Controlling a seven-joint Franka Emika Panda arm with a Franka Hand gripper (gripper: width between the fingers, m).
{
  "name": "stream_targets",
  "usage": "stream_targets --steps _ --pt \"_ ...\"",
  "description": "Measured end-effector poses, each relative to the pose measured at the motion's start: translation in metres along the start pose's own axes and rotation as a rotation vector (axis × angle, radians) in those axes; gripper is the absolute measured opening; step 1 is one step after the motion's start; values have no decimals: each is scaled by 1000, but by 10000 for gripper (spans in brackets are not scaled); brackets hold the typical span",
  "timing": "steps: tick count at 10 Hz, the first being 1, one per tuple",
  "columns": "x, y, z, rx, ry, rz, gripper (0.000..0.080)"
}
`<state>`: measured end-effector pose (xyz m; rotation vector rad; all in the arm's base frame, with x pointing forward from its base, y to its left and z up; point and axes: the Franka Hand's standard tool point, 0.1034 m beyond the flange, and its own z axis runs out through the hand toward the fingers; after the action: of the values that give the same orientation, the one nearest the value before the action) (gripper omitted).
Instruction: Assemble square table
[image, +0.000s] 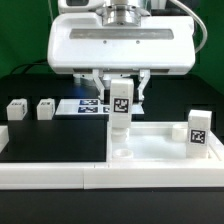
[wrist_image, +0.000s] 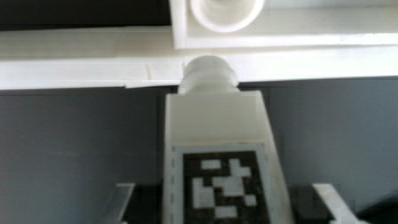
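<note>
Centre frame: the gripper (image: 120, 92) pinches an upright leg (image: 120, 108) above a corner socket (image: 120, 153) in the tabletop (image: 165, 142) (not yet seated); next it needs lowering straight in.

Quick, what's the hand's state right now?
Hand: closed, holding a white tagged leg upright.

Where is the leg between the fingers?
Exterior view, centre: the leg is upright between the fingers, over the square table's end on that view's left, near a corner socket.
</note>
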<state>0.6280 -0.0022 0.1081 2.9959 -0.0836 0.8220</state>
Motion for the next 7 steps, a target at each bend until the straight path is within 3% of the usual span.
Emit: stream_targets --steps 3,7 --pt "-8 0 6 -4 -3 -7 288" --pt "-19 -13 15 0 -10 -29 288"
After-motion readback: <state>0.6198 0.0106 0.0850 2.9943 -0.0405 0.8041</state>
